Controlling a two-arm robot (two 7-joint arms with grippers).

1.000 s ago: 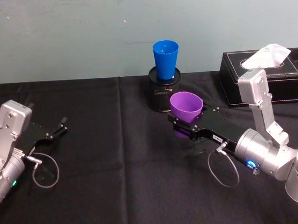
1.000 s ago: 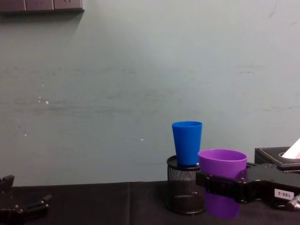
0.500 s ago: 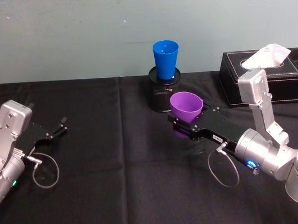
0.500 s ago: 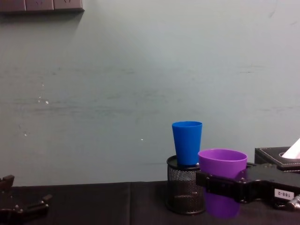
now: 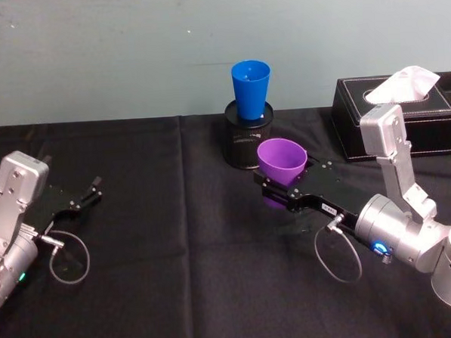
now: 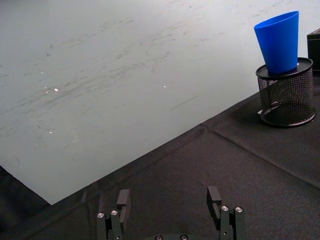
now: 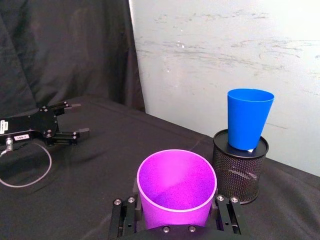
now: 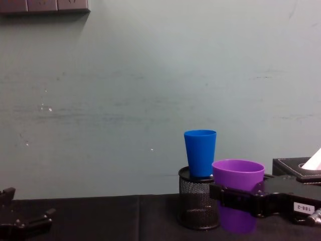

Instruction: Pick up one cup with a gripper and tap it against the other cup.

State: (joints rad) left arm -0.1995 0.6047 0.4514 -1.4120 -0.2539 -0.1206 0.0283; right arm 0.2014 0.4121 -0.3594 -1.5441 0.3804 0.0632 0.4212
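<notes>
The purple cup (image 5: pixel 281 159) stands upright in my right gripper (image 5: pixel 284 178), whose black jaws are shut on its sides around the middle; from the wrist I see the cup (image 7: pixel 176 186) between the fingers (image 7: pixel 224 216). The blue cup (image 5: pixel 251 88) rests on top of a black mesh pen holder (image 5: pixel 246 143) at the back centre. In the chest view the purple cup (image 8: pixel 237 193) is just in front and right of the blue cup (image 8: pixel 200 152), apart from it. My left gripper (image 6: pixel 168 200) is open and parked at the far left (image 5: pixel 82 198).
A black tissue box (image 5: pixel 405 118) with a white tissue sticking out stands at the back right, behind my right arm. A black cloth (image 5: pixel 177 255) covers the table and a pale wall stands close behind the pen holder. A cable loop (image 5: pixel 68 260) hangs by the left arm.
</notes>
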